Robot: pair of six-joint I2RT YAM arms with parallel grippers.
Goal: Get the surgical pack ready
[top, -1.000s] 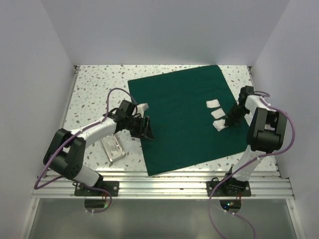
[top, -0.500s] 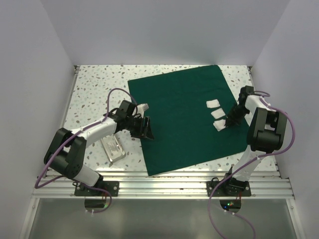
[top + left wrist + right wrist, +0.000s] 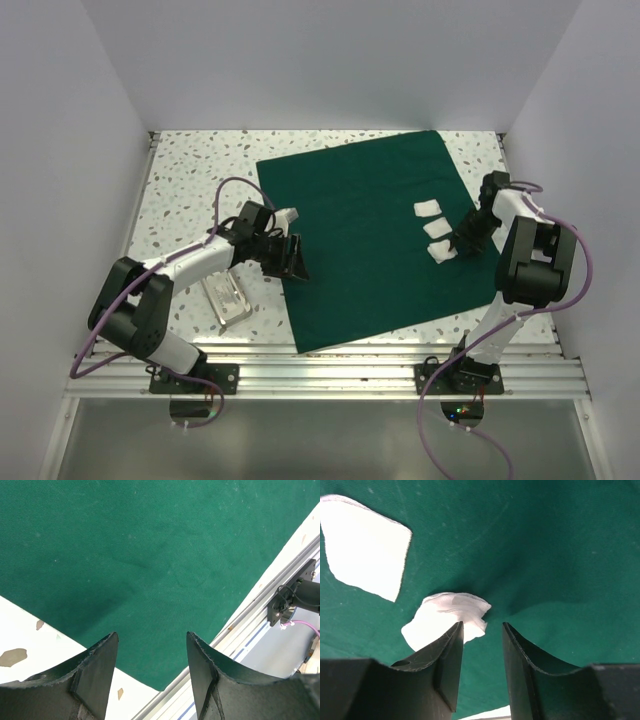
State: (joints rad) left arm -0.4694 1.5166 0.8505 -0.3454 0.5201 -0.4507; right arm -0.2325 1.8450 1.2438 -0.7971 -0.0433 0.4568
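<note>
The surgical pack (image 3: 370,235) lay spread as one flat dark green sheet on the speckled table (image 3: 190,170). It sat a little askew, and its near corner reached toward the metal rail (image 3: 340,372) at the front edge.

Starting at your left, a small clear container (image 3: 228,300) sat on the tabletop beside the left arm, near the pack's left edge but apart from it. Your left gripper (image 3: 293,258) hung low over that left edge with its jaws wide apart and nothing between them. Through the gap, the left wrist view showed you green fabric, a strip of table and part of the metal rail.

Toward the right side of the sheet, three white gauze pieces lay in a short row running front to back. The far gauze square (image 3: 429,208) and the middle gauze square (image 3: 437,229) lay flat. The near gauze piece (image 3: 441,252) was crumpled into a bunch.

Your right gripper (image 3: 462,243) was down at the cloth just beside that crumpled piece. Its jaws were parted by a narrow gap, with green cloth showing between them and no gauze clamped. The bunched gauze sat at the tip of one finger (image 3: 447,670), and you could not tell whether the two touched. The cloth puckered slightly just ahead of the fingertips.
</note>
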